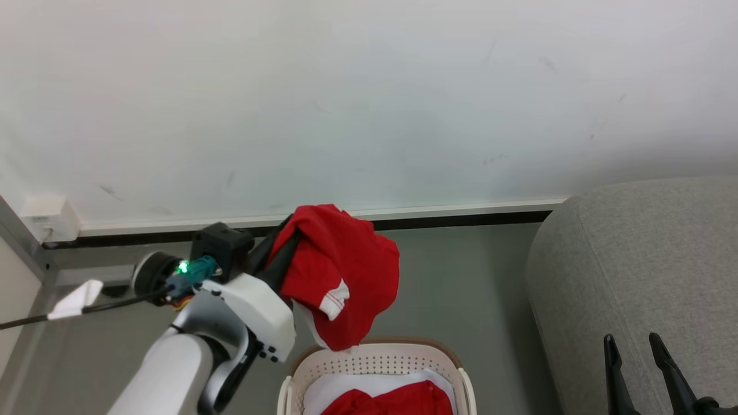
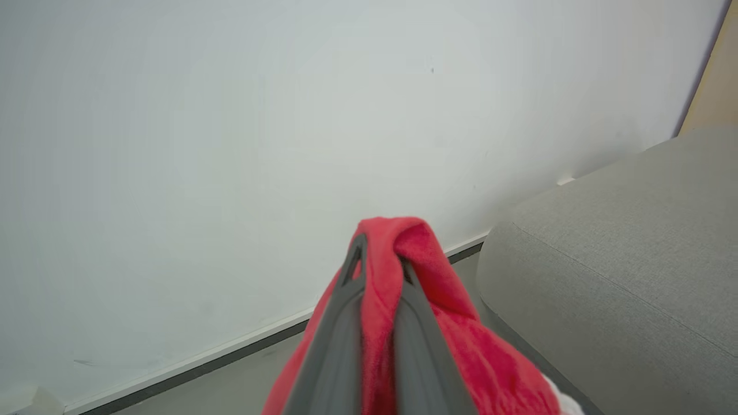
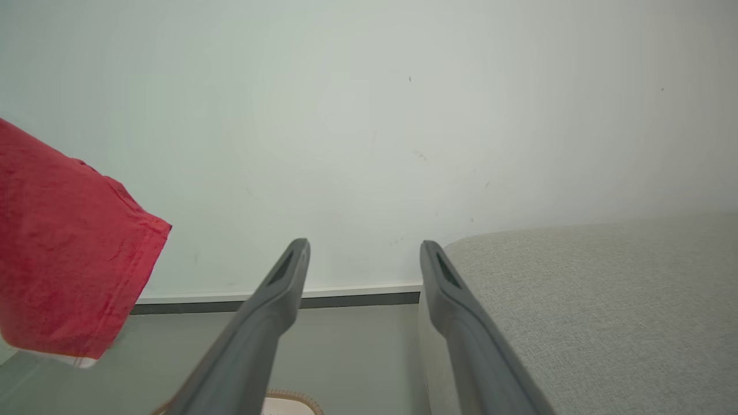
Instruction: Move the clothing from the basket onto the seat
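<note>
The left jaws pinch the red clothing [image 1: 346,259] by one bunched fold, hanging below them over the basket [image 1: 375,360], right jaws parted and empty; thin grip could slip before reaching the seat [image 1: 634,259].

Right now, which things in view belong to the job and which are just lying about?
Job: held red garment, both grippers, basket, second red garment inside it, sofa.
Lying about: white sheet, wall box.
</note>
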